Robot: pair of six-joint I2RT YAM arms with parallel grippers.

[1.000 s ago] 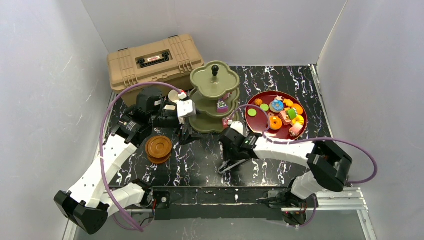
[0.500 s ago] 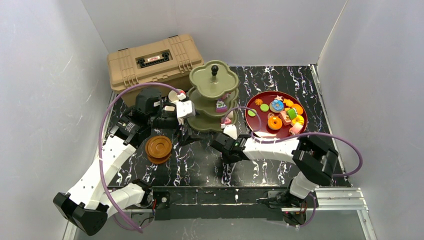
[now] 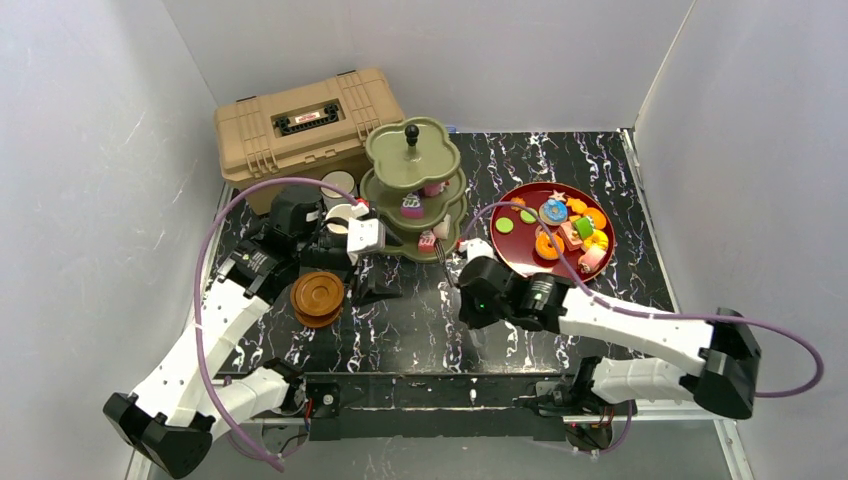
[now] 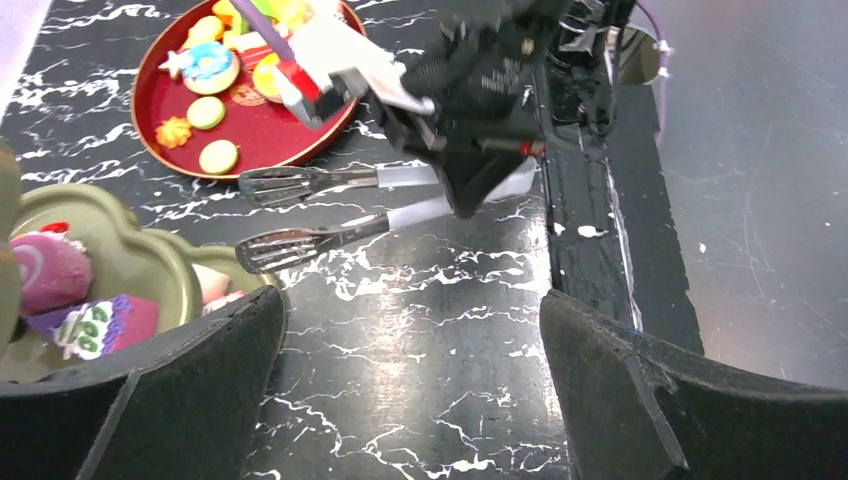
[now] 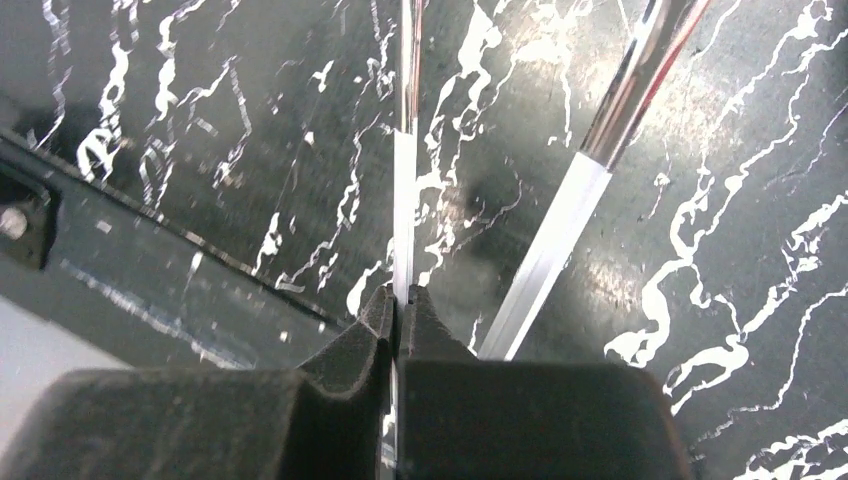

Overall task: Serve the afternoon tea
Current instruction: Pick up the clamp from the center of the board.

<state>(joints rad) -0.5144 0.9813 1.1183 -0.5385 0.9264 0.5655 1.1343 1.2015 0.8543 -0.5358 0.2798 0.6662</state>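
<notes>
Green stand (image 3: pixel 412 190) carries a few toy cakes (image 3: pixel 411 206); my right gripper (image 5: pixel 398 305) has the tongs (image 4: pixel 300 238).
I see its jaws pinched on one tong arm, just in front of the stand. The red tray (image 3: pixel 514 250) to the stand's right holds more sweets. My left gripper (image 4: pixel 410 350) gapes wide at the stand's left, near the stacked saucers (image 3: pixel 317 297).

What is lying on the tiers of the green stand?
The top tier of the stand carries only its black knob. Lower tiers show a pink cake, a purple cake and a small reddish cake. The upper tiers cover their inner parts.
</notes>
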